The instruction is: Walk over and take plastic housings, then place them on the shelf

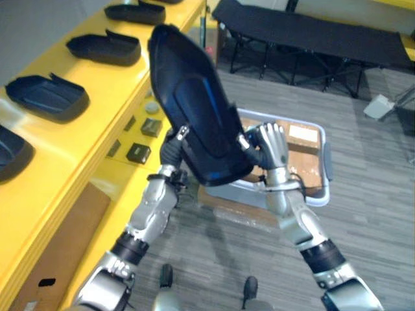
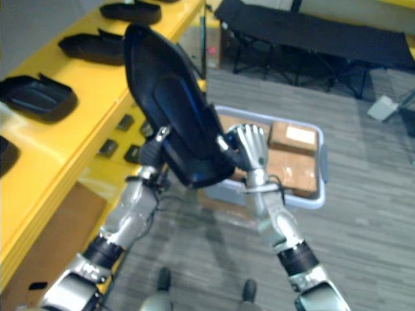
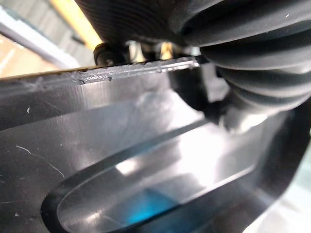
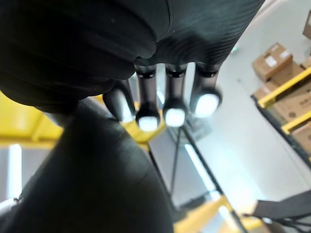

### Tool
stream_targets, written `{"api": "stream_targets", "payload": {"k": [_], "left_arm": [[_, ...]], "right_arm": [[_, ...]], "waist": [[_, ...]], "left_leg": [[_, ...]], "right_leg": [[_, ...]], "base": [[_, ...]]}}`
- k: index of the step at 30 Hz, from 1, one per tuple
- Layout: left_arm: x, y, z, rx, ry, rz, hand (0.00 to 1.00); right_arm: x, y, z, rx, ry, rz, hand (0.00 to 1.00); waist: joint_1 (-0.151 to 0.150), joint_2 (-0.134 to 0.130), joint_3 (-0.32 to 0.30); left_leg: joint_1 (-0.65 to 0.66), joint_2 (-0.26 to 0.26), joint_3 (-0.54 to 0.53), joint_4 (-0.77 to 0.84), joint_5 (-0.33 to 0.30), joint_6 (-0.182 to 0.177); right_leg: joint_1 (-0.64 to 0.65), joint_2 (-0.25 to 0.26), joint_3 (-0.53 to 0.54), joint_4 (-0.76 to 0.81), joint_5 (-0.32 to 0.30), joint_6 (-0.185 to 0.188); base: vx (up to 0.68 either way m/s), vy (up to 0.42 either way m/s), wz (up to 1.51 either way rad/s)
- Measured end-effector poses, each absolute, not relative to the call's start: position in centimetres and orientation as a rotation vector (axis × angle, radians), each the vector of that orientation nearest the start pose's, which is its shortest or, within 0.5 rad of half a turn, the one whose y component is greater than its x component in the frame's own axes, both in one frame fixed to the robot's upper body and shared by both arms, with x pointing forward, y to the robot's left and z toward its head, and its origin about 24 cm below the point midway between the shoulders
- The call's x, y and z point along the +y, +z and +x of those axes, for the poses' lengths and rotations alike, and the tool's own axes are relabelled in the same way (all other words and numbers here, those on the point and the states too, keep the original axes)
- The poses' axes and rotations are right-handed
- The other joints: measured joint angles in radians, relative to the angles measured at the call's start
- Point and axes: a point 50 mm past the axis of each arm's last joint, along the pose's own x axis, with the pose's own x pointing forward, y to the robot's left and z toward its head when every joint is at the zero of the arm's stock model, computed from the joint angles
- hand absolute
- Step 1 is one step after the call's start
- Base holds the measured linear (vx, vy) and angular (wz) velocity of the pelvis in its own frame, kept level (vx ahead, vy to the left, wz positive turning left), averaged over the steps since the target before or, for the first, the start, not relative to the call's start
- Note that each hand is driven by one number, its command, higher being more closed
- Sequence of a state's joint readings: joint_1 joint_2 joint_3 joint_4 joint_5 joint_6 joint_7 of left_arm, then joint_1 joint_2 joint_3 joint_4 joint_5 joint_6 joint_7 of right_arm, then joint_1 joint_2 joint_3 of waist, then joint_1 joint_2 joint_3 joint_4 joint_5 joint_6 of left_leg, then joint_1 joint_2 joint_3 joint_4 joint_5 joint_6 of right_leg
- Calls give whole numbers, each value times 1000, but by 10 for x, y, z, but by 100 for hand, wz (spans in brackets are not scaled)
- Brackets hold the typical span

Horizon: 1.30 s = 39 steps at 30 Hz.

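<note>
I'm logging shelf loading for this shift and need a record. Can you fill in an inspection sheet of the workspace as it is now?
Surface: yellow shelf on the robot's left, with bare spots between parts.
Job's things: one black housing held up, tilted, between both hands; other housings lie in a row on the shelf.
Clutter: small dark blocks on the shelf's lower ledge.
Hands: left hand at the housing's shelf-side edge, grip hidden; right hand open, thumb over the opposite edge, straight fingers pointing away clear of the housing.
Cables: a black one loops by the right wrist.
Surroundings: grey bin holding cardboard boxes on the floor ahead; black cot beyond.
</note>
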State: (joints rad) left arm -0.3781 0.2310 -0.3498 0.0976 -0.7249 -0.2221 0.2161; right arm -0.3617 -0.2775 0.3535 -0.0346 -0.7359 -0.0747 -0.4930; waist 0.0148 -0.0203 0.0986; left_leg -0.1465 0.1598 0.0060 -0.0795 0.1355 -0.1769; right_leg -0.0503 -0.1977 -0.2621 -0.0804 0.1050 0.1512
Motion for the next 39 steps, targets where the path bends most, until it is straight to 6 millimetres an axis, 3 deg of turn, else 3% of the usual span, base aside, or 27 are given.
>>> {"api": "stream_targets", "payload": {"k": [4,12,14,18,23,26,30,33,34,36,38,39], "left_arm": [[106,119,296,-289,-132,-427,100],[110,127,276,-457,39,-122,100],[109,120,272,-444,58,-93,100],[119,102,264,-375,132,-84,100],[155,74,246,-278,313,45,100],[174,69,238,-264,411,111,100],[195,70,229,-277,536,190,100],[209,73,220,-292,617,241,100],[215,74,216,-296,653,243,100],[221,76,209,-301,701,234,100],[228,76,197,-300,758,210,100],[230,75,193,-296,774,205,100]], "right_arm": [[-95,146,278,-771,-84,-764,0],[-89,135,271,-675,-10,-565,0],[-87,136,266,-650,29,-436,0],[-83,152,242,-658,155,27,0],[-106,155,217,-656,206,440,0],[-128,148,210,-634,180,567,0],[-145,140,202,-617,131,596,0],[-162,121,194,-549,44,573,0],[-171,105,192,-489,-14,549,0],[-188,68,188,-344,-144,516,0],[-211,5,168,-79,-355,488,0],[-215,-11,159,-3,-404,481,0]], "waist": [[0,-7,-29],[-1,-18,-60],[-1,-18,-75],[-3,-25,-94],[-7,-54,-120],[-13,-64,-128],[-28,-65,-128],[-29,-67,-130],[-30,-69,-133],[-30,-73,-135],[-30,-72,-136],[-30,-71,-136]], "left_leg": [[1,1,0,0,0,0],[5,1,1,-1,0,0],[6,1,2,-2,-1,-2],[8,3,5,-2,-4,-4],[24,5,29,-2,-24,-13],[24,5,30,-2,-26,-13],[24,5,32,-2,-30,-13],[24,5,37,-2,-32,-10],[25,5,41,-2,-31,-8],[27,5,50,-2,-32,-7],[33,4,52,-2,-38,-6],[35,4,52,-2,-40,-7]], "right_leg": [[1,0,-3,0,-3,-3],[1,0,-3,0,-2,-2],[1,0,-3,0,-4,-2],[1,1,2,0,-10,-1],[1,1,21,0,-14,3],[-1,0,22,4,-17,3],[-3,-1,23,5,-19,2],[-9,-1,29,5,-19,2],[-13,-1,34,6,-18,4],[-16,-1,41,7,-16,7],[-12,-3,43,8,-19,8],[-9,-3,42,8,-21,8]], "base": [[0,0,0],[8,-4,0],[0,0,0],[-8,-5,-2],[1,-5,-10],[3,-2,-2],[6,-3,-1],[32,-13,-7],[31,-11,-12],[29,-10,-9],[0,0,0],[0,0,0]]}}
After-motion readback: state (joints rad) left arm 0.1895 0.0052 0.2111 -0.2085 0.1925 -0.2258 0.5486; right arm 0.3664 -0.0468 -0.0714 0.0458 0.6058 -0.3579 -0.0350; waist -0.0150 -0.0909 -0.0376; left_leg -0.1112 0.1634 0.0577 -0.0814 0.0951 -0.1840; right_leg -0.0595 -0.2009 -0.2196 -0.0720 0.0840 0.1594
